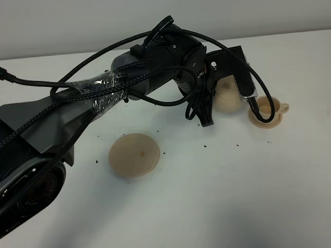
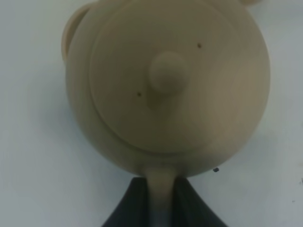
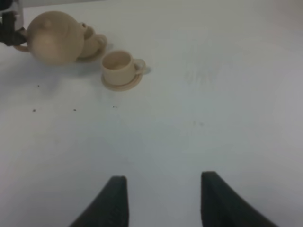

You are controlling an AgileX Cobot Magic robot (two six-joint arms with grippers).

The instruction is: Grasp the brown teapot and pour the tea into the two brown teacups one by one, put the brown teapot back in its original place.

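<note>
Count: one flat saucer (image 1: 135,154), one brown teapot (image 3: 54,38), two teacups. Teapot sits well apart from the saucer, handle pinched in the left gripper (image 2: 161,185), its handle-to-spout axis pointing at the adjacent teacup (image 3: 92,45); second teacup (image 3: 118,66) is just beside. Right gripper (image 3: 163,198) spread, empty.

Teacups (image 3: 118,66) just beside teapot (image 3: 54,38); open table (image 3: 213,94)

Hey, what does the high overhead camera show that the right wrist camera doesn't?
Only the overhead view: the wide flat saucer, bare, and the left arm. Only the right wrist view: a second teacup tucked behind the brown teapot, and the right gripper with its jaws open. Both show the brown teapot and one teacup sitting on its small saucer.
</note>
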